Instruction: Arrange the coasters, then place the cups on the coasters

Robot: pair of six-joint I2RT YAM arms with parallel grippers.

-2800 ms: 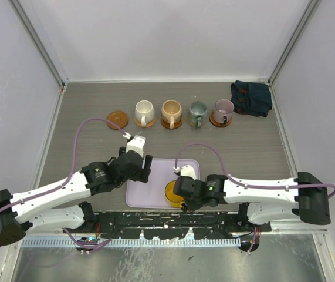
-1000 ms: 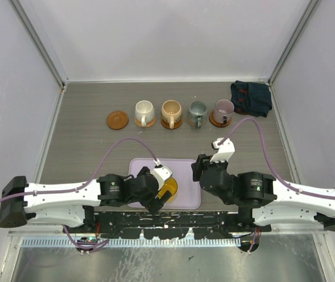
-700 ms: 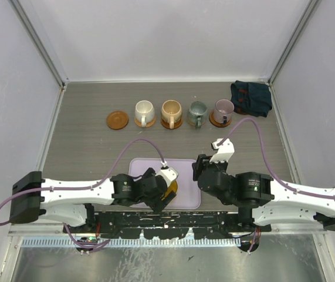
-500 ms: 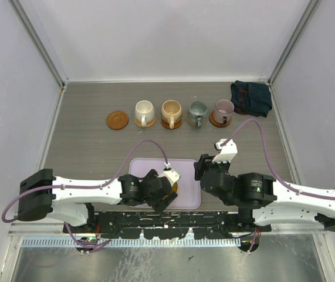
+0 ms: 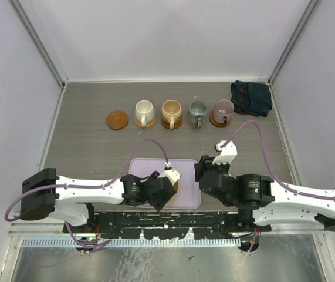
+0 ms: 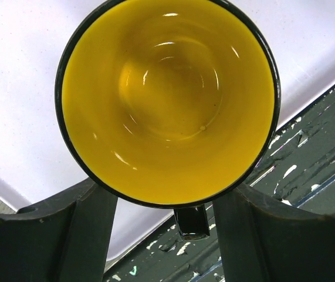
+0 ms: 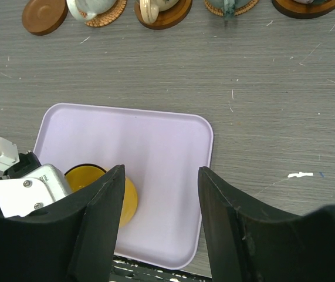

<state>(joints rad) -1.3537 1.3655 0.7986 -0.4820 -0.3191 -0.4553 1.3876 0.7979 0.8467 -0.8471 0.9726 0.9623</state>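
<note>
Left gripper (image 6: 165, 214) straddles the yellow cup (image 6: 167, 100) on the lavender tray (image 6: 14, 117), fingers (image 6: 91, 235) apart, not yet clamped. Four cups (image 5: 144, 110) sit on coasters (image 5: 171, 125) in the far row; one bare coaster (image 5: 117, 120) awaits. This cup stands upright, mouth up, handle pointing between my fingers

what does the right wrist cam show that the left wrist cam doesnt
Only the right wrist view: a wide stretch of the grey wood-grain table, the lavender tray's full outline, and at the top edge a bare brown coaster beside cups on coasters, cut off by the frame. Only the left wrist view: the yellow cup's glossy inside, its dark rim and handle, and the chipped dark frame past the tray's edge. Both: the yellow cup standing on the lavender tray.
</note>
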